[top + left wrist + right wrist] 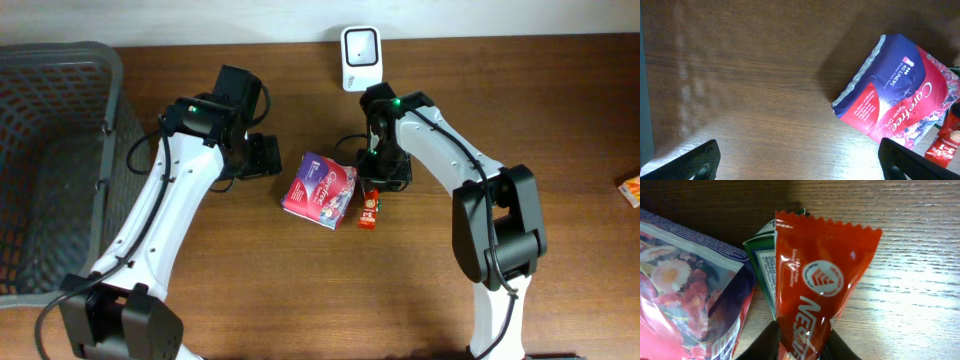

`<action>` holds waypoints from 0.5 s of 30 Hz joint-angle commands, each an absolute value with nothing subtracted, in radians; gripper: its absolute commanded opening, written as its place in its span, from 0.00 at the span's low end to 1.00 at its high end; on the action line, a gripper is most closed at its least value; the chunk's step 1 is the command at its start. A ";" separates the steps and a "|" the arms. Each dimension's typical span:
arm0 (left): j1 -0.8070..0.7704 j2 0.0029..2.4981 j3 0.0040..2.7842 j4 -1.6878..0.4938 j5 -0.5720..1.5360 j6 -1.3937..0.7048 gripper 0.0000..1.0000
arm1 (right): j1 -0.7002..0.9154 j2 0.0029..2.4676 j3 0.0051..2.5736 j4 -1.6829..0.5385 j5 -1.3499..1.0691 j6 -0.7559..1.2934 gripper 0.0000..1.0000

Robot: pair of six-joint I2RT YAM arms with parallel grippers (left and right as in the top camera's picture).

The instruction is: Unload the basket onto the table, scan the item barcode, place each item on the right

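Red sachet [815,295] lies near the middle of the table [560,100], just right of the purple-and-red liner pack [320,190]. The right gripper [802,336] is clamped on the sachet's back end, with dark fingers [767,342] pressed to either side. A green-edged carton [762,262] is tucked behind the sachet, mostly hidden, possibly a small box. The left gripper [800,165] hangs spread wide and empty over bare wood left of the pack. A white scanner [360,55] stands at the table's back edge, behind the right gripper. A grey basket [60,60] fills the left edge.
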State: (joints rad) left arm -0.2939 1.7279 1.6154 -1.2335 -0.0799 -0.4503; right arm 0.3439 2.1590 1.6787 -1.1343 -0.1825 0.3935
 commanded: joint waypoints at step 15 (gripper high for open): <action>-0.292 1.720 1.617 -1.234 -0.087 -0.459 0.99 | 0.017 2.154 1.755 -1.175 -0.360 0.073 0.04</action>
